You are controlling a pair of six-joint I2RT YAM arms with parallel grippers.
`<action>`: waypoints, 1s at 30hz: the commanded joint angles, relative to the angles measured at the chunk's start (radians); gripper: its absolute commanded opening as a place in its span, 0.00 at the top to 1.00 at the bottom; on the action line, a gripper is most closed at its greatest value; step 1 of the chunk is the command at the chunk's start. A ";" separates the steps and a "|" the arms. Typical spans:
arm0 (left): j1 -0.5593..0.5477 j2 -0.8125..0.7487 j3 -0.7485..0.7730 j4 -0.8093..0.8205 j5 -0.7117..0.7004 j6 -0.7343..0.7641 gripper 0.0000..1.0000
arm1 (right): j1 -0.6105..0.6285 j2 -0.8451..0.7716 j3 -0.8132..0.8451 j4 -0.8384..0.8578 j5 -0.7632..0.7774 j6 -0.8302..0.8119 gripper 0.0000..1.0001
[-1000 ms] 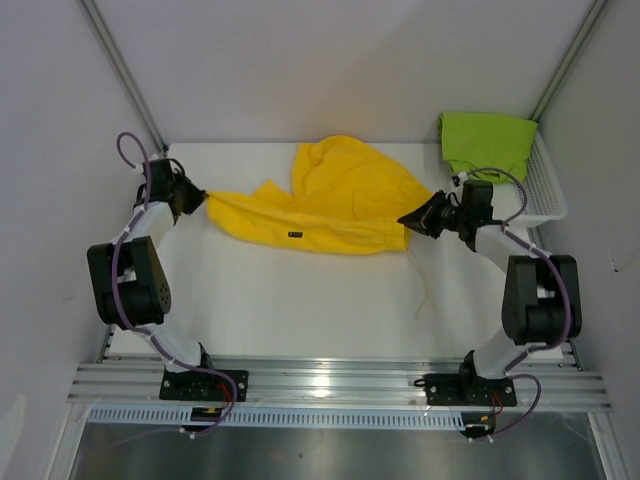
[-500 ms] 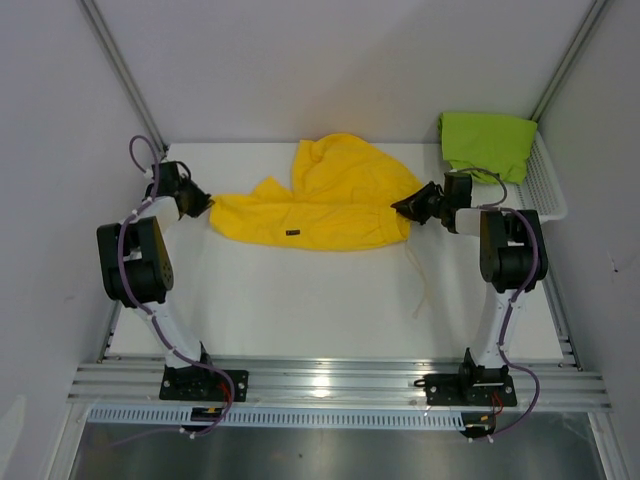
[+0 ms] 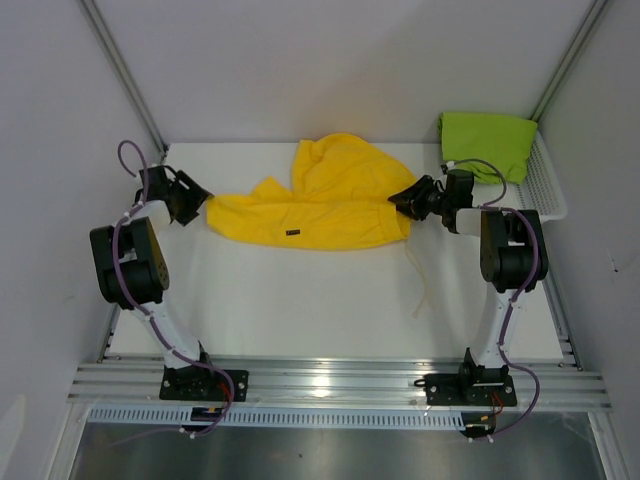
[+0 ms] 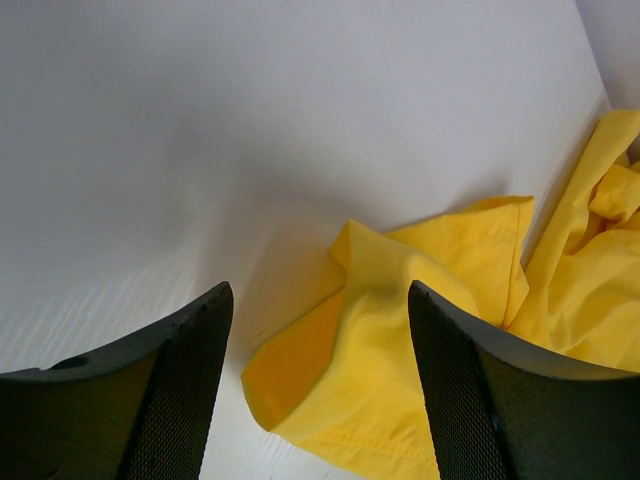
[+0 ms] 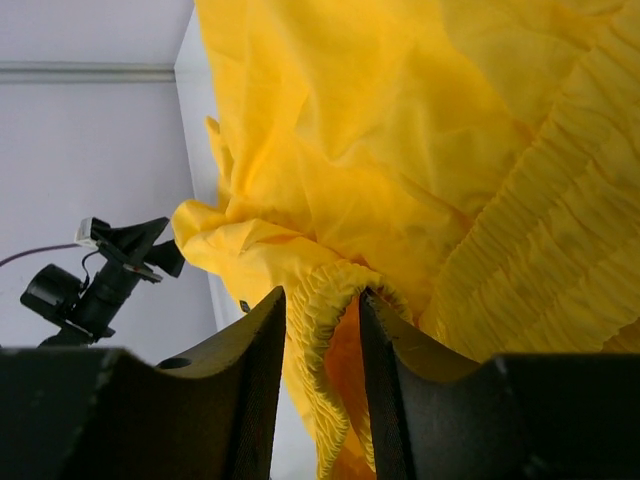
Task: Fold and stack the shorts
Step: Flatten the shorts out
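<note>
Surface: a flat white tabletop (image 3: 300,300), with a silver aluminium rail (image 3: 340,380) along its near edge where both arms are bolted.
Room: plain pale grey walls (image 3: 330,60) close the table in on three sides.
Yellow pair: the bright yellow fabric shorts (image 3: 330,205) lie rumpled across the far half of the tabletop. A thin white drawstring (image 3: 420,280) trails from their right end toward the rail.
Green pair: the lime green fabric shorts (image 3: 487,140) sit right of the yellow shorts and further back, draped over a white plastic mesh basket (image 3: 545,195).
Left claw: the black left gripper (image 3: 195,200) is at the yellow shorts' left end, fingers spread wide and pinching nothing.
Right claw: the black right gripper (image 3: 405,198) is at their right end, part open around the fabric.
Left wrist only: a corner of the yellow shorts (image 4: 400,370) lies on the table between the parted fingers of the left gripper (image 4: 318,300).
Right wrist only: the right gripper's parted fingers stand around a fold of gathered waistband. The left gripper (image 5: 100,280) shows beyond the yellow shorts (image 5: 400,120).
</note>
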 commanded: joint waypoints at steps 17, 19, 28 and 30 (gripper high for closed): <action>0.012 -0.160 -0.207 0.126 0.033 0.004 0.27 | 0.001 -0.175 -0.114 -0.009 -0.044 -0.194 0.64; 0.011 -0.188 -0.262 0.172 0.033 -0.005 0.26 | 0.008 -0.175 -0.116 -0.022 -0.046 -0.204 0.66; 0.014 -0.185 -0.258 0.164 0.046 0.004 0.26 | 0.041 -0.155 -0.105 -0.050 -0.049 -0.250 0.64; 0.017 -0.185 -0.256 0.164 0.052 0.004 0.26 | 0.054 -0.144 -0.091 -0.062 -0.052 -0.262 0.64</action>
